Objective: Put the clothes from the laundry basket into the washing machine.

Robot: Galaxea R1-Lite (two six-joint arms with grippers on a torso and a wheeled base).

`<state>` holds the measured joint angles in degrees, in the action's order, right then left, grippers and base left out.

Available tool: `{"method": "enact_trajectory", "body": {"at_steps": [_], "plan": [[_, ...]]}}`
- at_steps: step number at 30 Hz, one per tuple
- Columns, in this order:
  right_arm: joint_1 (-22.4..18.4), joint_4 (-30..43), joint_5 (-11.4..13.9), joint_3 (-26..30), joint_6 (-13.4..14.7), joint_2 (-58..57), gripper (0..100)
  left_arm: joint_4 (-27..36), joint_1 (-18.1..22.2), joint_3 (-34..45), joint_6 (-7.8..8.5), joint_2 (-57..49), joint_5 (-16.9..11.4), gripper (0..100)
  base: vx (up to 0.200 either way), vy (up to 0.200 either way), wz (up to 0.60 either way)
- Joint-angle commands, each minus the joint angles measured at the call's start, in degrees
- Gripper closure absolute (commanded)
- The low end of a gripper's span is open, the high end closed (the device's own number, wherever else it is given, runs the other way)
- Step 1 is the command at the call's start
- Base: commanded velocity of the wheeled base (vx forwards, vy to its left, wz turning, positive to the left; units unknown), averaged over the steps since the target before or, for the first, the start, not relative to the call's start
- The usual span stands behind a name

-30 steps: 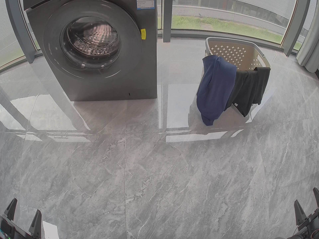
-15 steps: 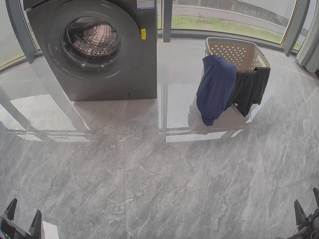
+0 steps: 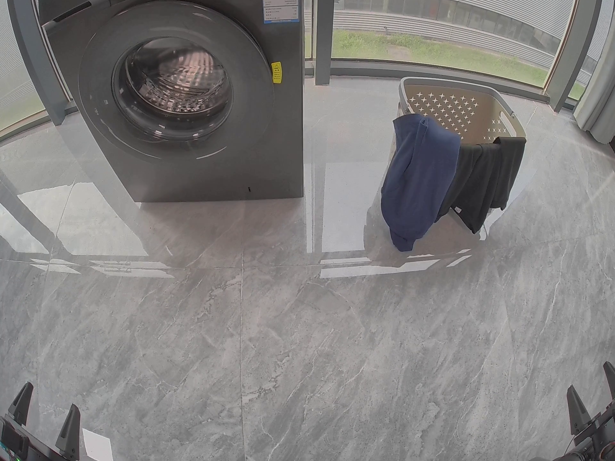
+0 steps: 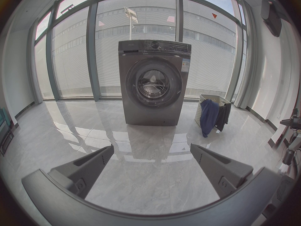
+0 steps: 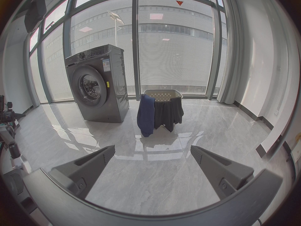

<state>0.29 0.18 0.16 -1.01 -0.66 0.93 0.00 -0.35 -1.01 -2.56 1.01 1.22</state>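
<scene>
A dark grey washing machine (image 3: 186, 84) stands at the back left with its round drum opening (image 3: 172, 88) showing. To its right sits a beige laundry basket (image 3: 464, 104); a blue garment (image 3: 416, 177) and a black garment (image 3: 483, 177) hang over its front rim. The machine (image 4: 153, 82) and basket (image 4: 214, 99) also appear in the left wrist view, and likewise the machine (image 5: 97, 85) and basket (image 5: 163, 94) in the right wrist view. My left gripper (image 3: 45, 414) is open at the bottom left, far from both. My right gripper (image 3: 592, 395) is open at the bottom right.
Glossy grey marble floor (image 3: 307, 340) stretches between me and the machine and basket. Curved floor-to-ceiling windows with dark frames (image 3: 323, 27) stand behind them. A light curtain (image 3: 599, 97) hangs at the far right.
The whole head view has shifted slightly, with machine and basket a little lower in the picture, so the camera moved. Both grippers hold the same pose.
</scene>
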Motion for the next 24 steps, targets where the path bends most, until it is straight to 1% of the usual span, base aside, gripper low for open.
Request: {"method": "enact_trajectory", "body": {"at_steps": [1,20,24], "plan": [[-0.03,-0.01,0.02,0.92,-0.04,-0.93,0,0.00,0.00,1.01,0.01,-0.66,0.01,0,0.200,0.000,0.00],[-0.03,-0.01,-0.07,0.92,-0.04,-0.93,0,0.00,0.00,1.01,-0.08,-0.66,0.01,0,0.200,0.000,0.00],[-0.03,-0.01,-0.07,0.92,-0.04,-0.93,0,0.00,0.00,1.01,-0.08,-0.66,0.01,0,0.000,0.000,0.00]]}}
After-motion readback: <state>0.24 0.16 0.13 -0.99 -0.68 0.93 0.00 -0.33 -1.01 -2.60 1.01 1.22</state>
